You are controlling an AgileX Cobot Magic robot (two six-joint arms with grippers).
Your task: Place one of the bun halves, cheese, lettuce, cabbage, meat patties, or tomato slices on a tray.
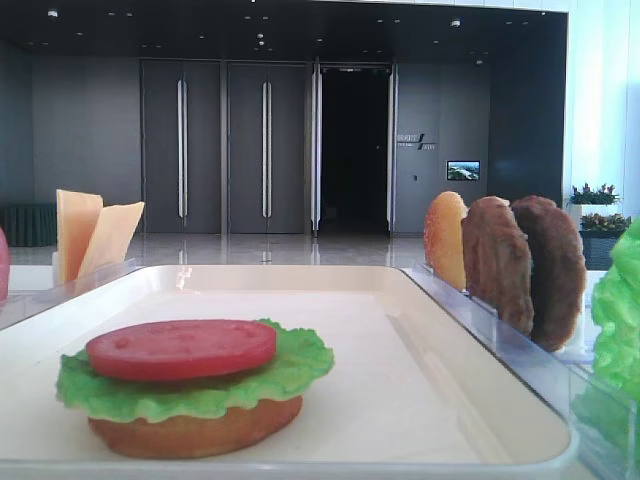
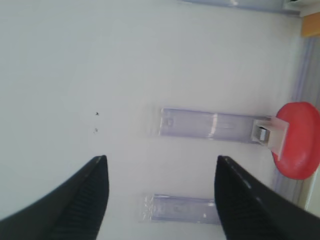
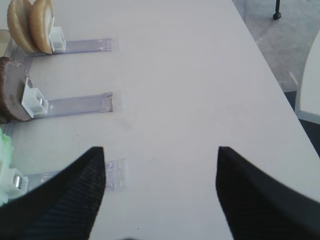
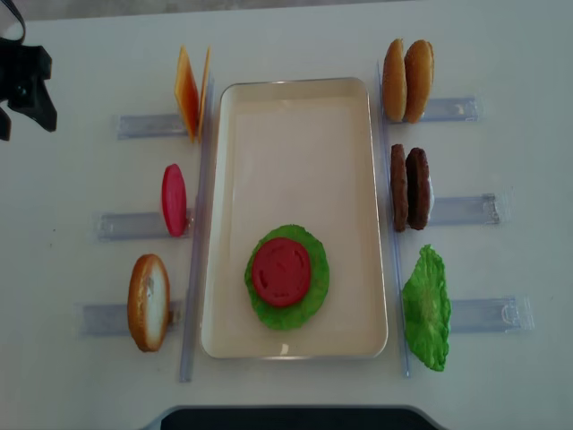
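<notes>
The cream tray holds a stack: a bun half, lettuce and a tomato slice on top. Left of the tray, cheese, another tomato slice and a bun half stand in racks. On the right stand two bun halves, the meat patties and a green leaf. Nothing here is clearly cabbage. My left gripper is open over bare table beside the standing tomato slice. The right gripper hangs open and empty over bare table.
Clear plastic racks stick out on both sides of the tray, with long clear strips along its edges. The left arm's black end shows at the far left corner. A dark base lies at the near edge.
</notes>
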